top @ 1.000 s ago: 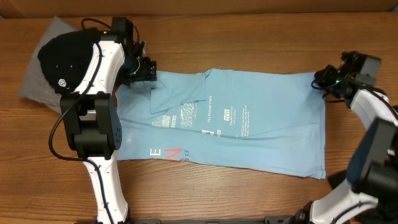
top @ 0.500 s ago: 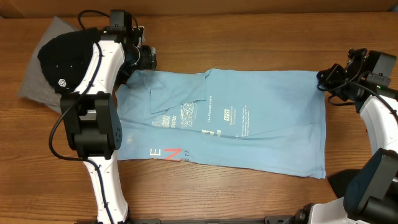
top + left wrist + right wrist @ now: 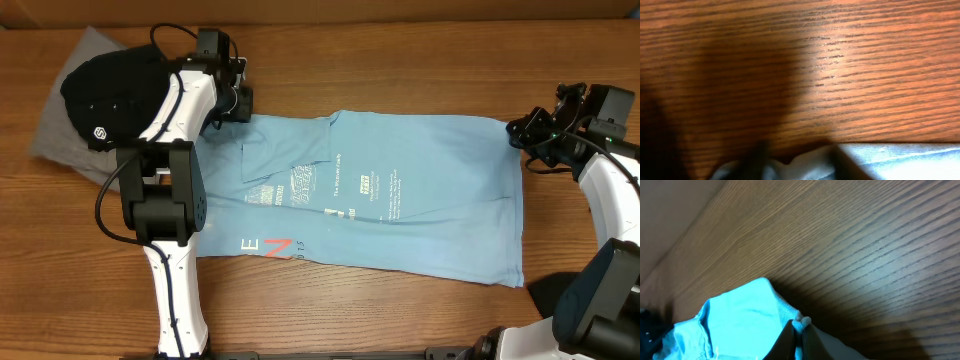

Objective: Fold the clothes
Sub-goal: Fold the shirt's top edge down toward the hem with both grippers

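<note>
The light blue T-shirt [image 3: 400,200] lies flat mid-frame on the table [image 3: 400,320], its upper-right corner pinched in the closed right gripper [image 3: 522,132], with the left gripper [image 3: 238,100] at its upper-left corner, finger spread indeterminate, evidently so both corners lift together for folding.

The large T-shirt [image 3: 400,190] lies spread flat across the middle of the counter [image 3: 330,310], its length running left to right. Beyond its far left corner, a bundled garment [image 3: 100,85] sits on top of a flat garment [image 3: 55,130]. The left gripper [image 3: 242,103] is at the shirt's far left corner and the right gripper [image 3: 516,130] at its far right corner.
</note>
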`<move>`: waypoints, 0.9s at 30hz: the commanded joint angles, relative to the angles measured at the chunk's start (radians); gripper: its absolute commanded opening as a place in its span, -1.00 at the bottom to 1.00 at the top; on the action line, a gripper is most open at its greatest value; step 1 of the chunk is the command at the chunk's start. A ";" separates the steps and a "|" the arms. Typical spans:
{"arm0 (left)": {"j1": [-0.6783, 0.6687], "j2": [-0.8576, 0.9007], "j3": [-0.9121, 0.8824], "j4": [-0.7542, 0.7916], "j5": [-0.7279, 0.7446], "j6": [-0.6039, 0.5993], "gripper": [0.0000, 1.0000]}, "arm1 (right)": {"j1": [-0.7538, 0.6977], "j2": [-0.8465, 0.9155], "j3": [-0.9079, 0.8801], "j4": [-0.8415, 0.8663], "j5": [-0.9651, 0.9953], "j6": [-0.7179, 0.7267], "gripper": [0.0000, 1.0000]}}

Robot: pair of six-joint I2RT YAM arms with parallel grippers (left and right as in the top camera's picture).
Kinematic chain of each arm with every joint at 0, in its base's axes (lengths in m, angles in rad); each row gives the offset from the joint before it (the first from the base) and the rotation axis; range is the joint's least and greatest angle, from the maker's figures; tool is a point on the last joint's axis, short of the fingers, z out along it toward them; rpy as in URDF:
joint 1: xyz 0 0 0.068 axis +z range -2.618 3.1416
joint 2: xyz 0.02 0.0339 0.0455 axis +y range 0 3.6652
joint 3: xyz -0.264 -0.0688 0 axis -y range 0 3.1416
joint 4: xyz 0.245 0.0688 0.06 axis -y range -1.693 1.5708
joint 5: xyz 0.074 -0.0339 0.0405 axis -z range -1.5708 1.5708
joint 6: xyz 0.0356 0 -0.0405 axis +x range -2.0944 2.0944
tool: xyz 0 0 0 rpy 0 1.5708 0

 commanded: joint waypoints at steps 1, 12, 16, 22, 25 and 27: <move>0.001 0.029 0.019 -0.004 -0.007 0.013 -0.92 | -0.004 -0.038 0.009 0.005 -0.009 -0.002 -0.92; 0.037 0.029 0.219 -0.222 -0.006 0.001 -0.92 | -0.053 -0.087 0.014 -0.029 -0.009 -0.007 -0.92; 0.038 0.029 0.304 -0.328 -0.006 0.002 -0.92 | -0.079 -0.101 0.014 -0.113 -0.008 -0.008 -0.92; 0.035 0.029 0.335 -0.451 -0.004 0.002 -0.92 | -0.103 -0.101 0.014 -0.176 -0.006 -0.007 -0.92; 0.038 0.029 0.336 -0.511 -0.001 0.000 -0.91 | -0.120 -0.101 0.014 -0.206 -0.005 -0.007 -0.92; 0.040 0.029 0.336 -0.560 -0.005 -0.002 -0.92 | -0.139 -0.101 0.014 -0.238 0.015 -0.003 -0.92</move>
